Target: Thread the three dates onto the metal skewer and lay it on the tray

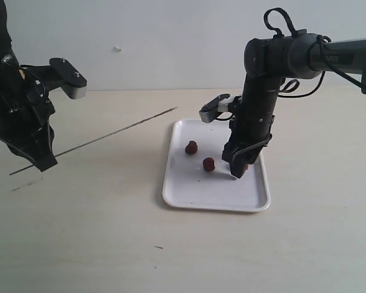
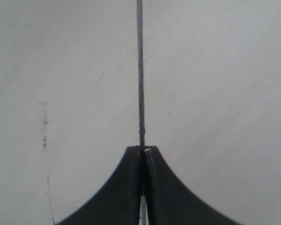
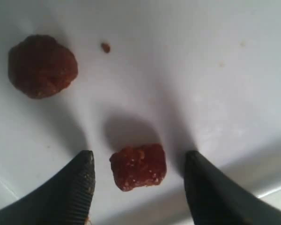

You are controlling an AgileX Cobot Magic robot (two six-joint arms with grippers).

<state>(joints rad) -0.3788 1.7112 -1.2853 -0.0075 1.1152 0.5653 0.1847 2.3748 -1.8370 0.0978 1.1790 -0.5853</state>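
My right gripper, spread, straddles a date near the tray edge, gaps either side; my left gripper pinches the skewer.

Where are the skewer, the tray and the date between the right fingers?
metal skewer [image 1: 110,135], exterior view, mid-shaft.
tray [image 1: 213,190], exterior view, bare floor.
date [image 3: 138,166], right wrist view, its middle.

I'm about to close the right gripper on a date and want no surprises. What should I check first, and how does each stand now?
1. Right gripper open: ok.
2. Target date between its fingers: ok.
3. Neighbouring date apart from the fingers: ok.
4. Left gripper shut on the metal skewer: ok.
5. Gap between fingers and the tray: cannot tell.
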